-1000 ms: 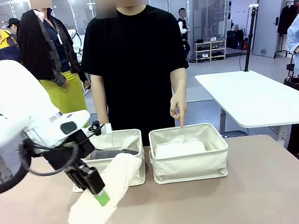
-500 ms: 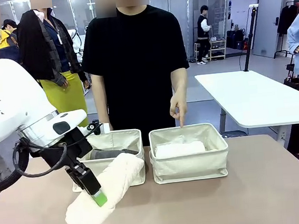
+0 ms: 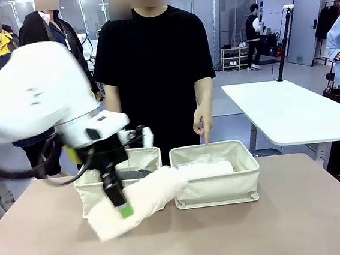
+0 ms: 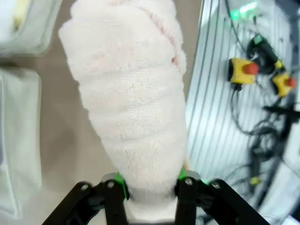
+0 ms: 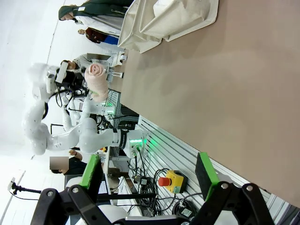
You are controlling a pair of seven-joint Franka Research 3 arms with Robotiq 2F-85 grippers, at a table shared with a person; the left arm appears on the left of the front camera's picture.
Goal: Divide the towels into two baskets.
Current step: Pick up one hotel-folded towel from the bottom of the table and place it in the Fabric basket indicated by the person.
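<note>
Between left gripper (image 3: 125, 209) pads: cream-peach towel (image 3: 142, 200) pinched, lifted, far end reaching past it toward right basket (image 3: 217, 188) | right gripper (image 5: 146, 176): spread, empty | behind gripper: left basket (image 3: 89, 193) holds grey towel (image 3: 133, 174) | right basket holds white towel (image 3: 205, 169) | progress: two binned, one carried; fourth unseen.

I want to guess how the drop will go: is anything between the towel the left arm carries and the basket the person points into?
The left gripper holds the cream-peach towel in front of the left basket. The right basket, under the person's finger, already holds a white towel. Its near left rim lies between; otherwise nothing visible blocks the way.
</note>
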